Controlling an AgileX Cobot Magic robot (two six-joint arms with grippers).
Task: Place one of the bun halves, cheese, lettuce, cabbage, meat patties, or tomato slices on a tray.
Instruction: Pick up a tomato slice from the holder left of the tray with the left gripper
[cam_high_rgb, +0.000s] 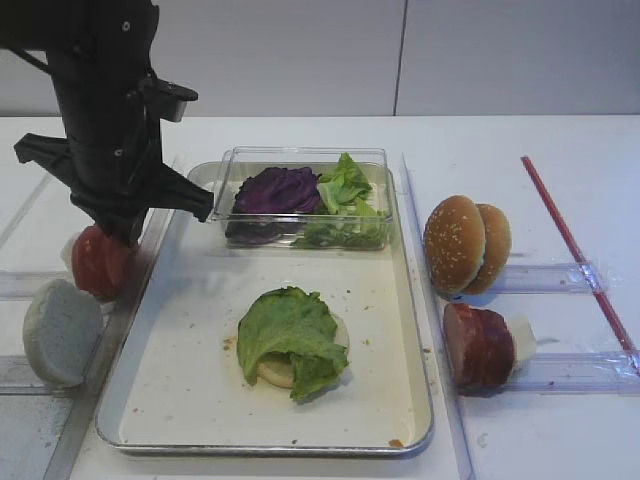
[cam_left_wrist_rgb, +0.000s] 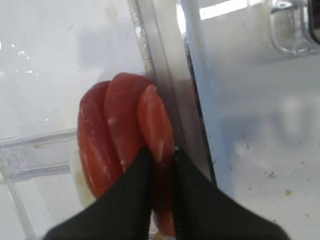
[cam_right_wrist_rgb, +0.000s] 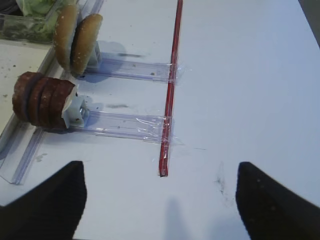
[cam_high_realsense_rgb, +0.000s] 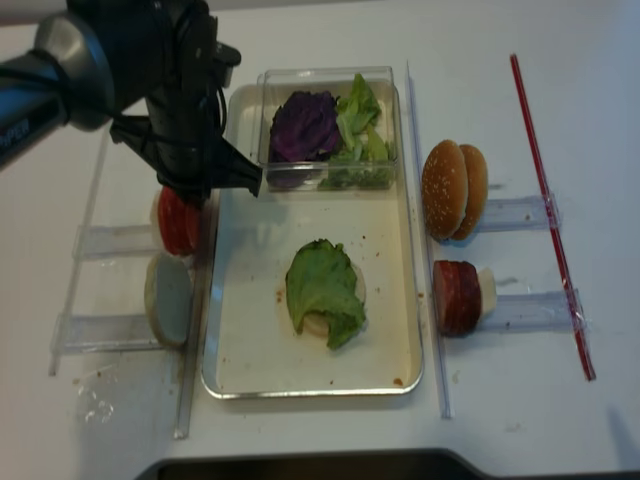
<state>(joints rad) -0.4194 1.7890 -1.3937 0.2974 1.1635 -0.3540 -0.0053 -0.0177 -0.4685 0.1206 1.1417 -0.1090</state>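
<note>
Several tomato slices (cam_left_wrist_rgb: 120, 130) stand on edge in a clear holder just left of the tray (cam_high_rgb: 418, 330). My left gripper (cam_left_wrist_rgb: 162, 162) is shut on the slice nearest the tray rim, one finger on each face. In the high view the arm hangs over these tomato slices (cam_high_rgb: 100, 262). On the tray floor a lettuce (cam_high_rgb: 290, 335) leaf covers a pale bun half (cam_high_rgb: 275, 372). More bun halves (cam_high_rgb: 465, 243) and meat patties (cam_high_rgb: 478, 345) stand right of the tray. My right gripper (cam_right_wrist_rgb: 160, 170) is open over bare table. Cheese is out of view.
A clear box (cam_high_rgb: 375, 160) at the tray's far end holds purple cabbage (cam_high_rgb: 275, 190) and lettuce. A white bun half (cam_high_rgb: 60, 330) stands in front of the tomatoes. A red strip (cam_high_rgb: 575, 250) lies along the right side across clear plastic holders.
</note>
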